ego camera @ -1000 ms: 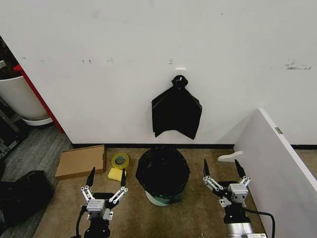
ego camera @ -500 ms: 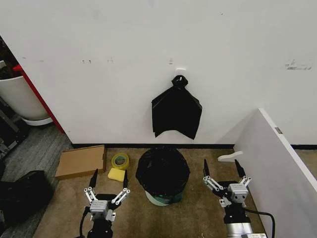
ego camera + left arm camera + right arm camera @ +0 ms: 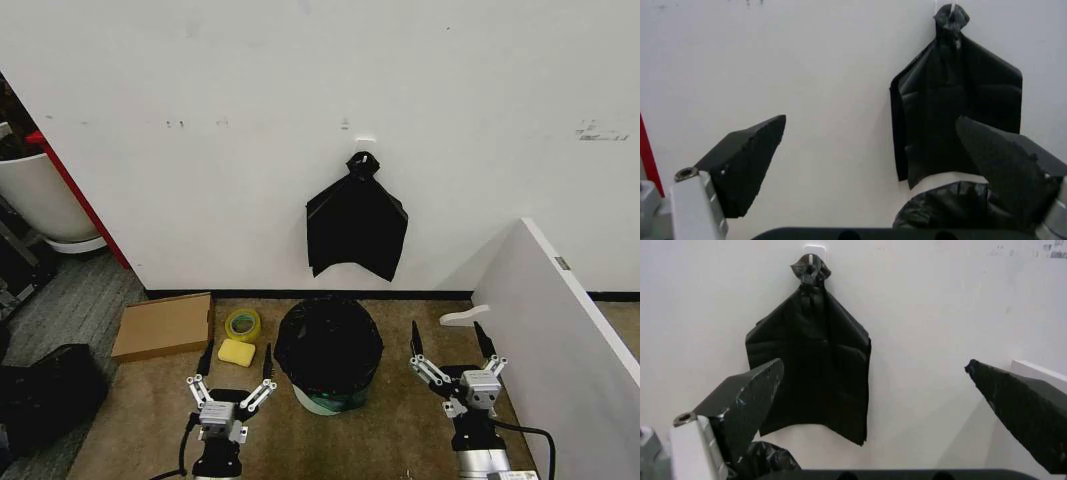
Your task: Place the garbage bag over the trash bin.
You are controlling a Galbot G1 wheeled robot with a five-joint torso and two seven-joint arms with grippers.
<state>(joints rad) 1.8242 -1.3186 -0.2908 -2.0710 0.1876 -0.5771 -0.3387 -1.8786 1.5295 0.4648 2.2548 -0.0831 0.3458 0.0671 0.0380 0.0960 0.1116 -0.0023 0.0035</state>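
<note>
2 grippers sit low in the head view, either side of the bin. The left gripper (image 3: 236,366) hangs at the lower left of centre, fingers spread wide and empty, its inner fingertip (image 3: 267,360) just beside the bagged bin's left flank without touching it. The right gripper (image 3: 449,342) sits at the lower right, also spread wide and holding nothing, a little apart from the bin's right side.

Between them, at the bottom centre of the frame, stands the trash bin (image 3: 322,402), only a pale sliver of its base showing. The garbage bag (image 3: 329,343) is draped over it, glossy and crinkled, covering the rim and nearly all of the wall. In the left wrist view a bulge of that bag (image 3: 953,210) peeks in beside the far finger; in the right wrist view a scrap of it (image 3: 767,460) shows by the near finger.

Up on the white wall, centre frame, a flat black bundle (image 3: 356,228) hangs from a hook, knotted at its top, straight above the bin.

On the brown carpet at the left lie a cardboard box (image 3: 164,325), a roll of yellow tape (image 3: 242,323) and a yellow sponge (image 3: 236,351), the sponge just ahead of the left gripper. A white panel (image 3: 560,320) slants across the right side.
</note>
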